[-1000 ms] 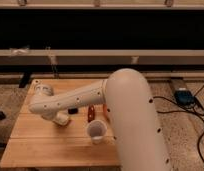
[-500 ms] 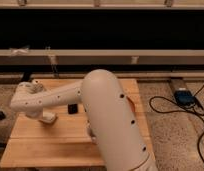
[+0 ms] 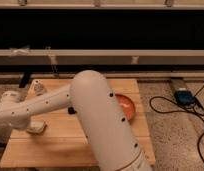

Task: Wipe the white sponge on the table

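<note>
My white arm reaches from the lower middle across to the left side of the light-brown plank table (image 3: 70, 142). The gripper (image 3: 33, 126) is at the arm's left end, low over the table's left part. A small off-white block that looks like the white sponge (image 3: 39, 129) is right at the gripper, moving along with it. I cannot make out how the gripper holds it.
An orange bowl (image 3: 127, 106) sits at the table's right side, partly behind my arm. A small pale object (image 3: 39, 88) stands at the far left corner. A dark item (image 3: 71, 110) peeks from under the arm. A blue box (image 3: 185, 96) and black cables lie on the floor at the right.
The arm has swung left across the table, carrying the gripper and the off-white block toward the left edge. The white cup seen a second ago is now hidden behind the arm.
</note>
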Robot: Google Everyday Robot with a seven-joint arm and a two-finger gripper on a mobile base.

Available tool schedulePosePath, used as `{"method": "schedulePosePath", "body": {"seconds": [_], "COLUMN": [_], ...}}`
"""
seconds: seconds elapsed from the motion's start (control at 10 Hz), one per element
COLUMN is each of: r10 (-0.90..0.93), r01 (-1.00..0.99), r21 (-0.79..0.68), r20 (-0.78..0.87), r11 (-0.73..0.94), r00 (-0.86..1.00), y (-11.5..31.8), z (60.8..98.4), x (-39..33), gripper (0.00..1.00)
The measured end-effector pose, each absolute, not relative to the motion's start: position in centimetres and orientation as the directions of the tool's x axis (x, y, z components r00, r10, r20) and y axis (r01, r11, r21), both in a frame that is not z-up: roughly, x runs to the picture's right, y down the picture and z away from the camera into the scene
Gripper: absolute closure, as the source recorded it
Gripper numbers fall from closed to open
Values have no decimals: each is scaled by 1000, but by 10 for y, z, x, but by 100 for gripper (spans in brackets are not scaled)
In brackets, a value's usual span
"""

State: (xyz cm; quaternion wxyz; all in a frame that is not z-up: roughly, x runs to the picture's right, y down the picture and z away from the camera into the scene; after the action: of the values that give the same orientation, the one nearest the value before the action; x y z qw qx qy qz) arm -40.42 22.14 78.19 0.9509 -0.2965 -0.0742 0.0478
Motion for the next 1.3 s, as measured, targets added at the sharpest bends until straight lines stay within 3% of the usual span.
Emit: {"method": "schedulePosePath", "body": {"seconds": [0.5,1.0,1.3], "r10": [151,276,299], "r01": [-115,-296,-325], "r21": [-598,-535,-505], "r20": [11,-120,-134], "r11": [793,791,799], "r00": [988,954,945], "y": [243,199,179], "z": [780,811,818], "x": [-336,-270,-268], "gripper": [100,100,100]}}
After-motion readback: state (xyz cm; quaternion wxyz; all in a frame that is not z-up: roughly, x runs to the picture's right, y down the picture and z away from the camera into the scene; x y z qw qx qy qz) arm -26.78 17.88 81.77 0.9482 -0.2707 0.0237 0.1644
